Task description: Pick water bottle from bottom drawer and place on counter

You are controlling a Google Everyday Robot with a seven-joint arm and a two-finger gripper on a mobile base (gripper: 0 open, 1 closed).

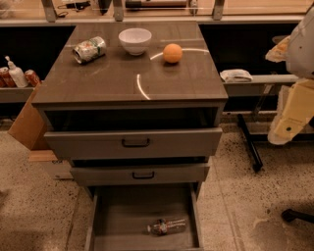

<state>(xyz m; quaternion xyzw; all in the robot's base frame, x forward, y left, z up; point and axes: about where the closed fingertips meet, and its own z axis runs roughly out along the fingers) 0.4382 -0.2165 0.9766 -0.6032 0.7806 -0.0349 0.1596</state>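
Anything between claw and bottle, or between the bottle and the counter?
Nothing visible covers the water bottle in the bottom drawer. The two upper drawers jut out above its rear. Claw hangs right of the counter; can, bowl, orange sit rearward.

Clear water bottle (167, 226) lying on side in open bottom drawer (122, 215); gripper (282, 133) far right, beside counter (113, 78).

Lab: terrazzo flr (34, 201), metal-post bench (255, 7); claw (284, 128) far rt.
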